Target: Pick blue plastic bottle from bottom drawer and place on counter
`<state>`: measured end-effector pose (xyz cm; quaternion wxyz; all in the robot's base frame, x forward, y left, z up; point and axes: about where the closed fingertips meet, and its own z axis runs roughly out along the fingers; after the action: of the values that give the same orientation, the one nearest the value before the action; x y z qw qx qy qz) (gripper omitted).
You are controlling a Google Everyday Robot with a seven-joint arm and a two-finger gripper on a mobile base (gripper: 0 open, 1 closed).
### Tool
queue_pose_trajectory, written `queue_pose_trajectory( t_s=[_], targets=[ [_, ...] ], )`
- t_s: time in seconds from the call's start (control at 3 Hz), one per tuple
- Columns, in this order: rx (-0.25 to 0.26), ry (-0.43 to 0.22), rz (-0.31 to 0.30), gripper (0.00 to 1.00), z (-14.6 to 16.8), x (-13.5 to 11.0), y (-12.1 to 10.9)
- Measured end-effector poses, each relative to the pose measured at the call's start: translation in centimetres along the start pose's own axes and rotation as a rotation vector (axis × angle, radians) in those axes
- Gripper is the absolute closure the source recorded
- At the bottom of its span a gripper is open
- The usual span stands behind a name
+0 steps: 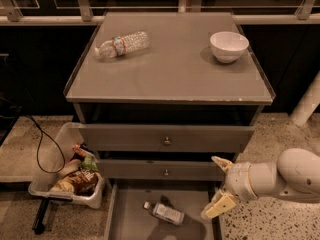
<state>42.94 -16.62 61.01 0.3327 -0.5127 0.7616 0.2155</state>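
The blue bottle [165, 213] lay on its side on the floor of the pulled-out bottom drawer [131, 220], its cap pointing away from the gripper [220, 186]. I had the gripper low at the drawer's right edge, near the bottle but not touching it, fingers spread wide and empty, which I judged right for reaching in. The bench [175, 76] held a clear bottle [122, 44] and a bowl [229, 45], well apart, leaving room between them.
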Motion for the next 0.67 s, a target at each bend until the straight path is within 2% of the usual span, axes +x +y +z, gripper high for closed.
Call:
queue_pose_trajectory(
  t_s=[0.33,0.67],
  targets=[
    [-0.013,0.007,-0.013,0.00,1.5,0.3,1.1],
    [-0.018,-0.005,-0.023,0.00,4.4,1.9,2.0]
  ],
)
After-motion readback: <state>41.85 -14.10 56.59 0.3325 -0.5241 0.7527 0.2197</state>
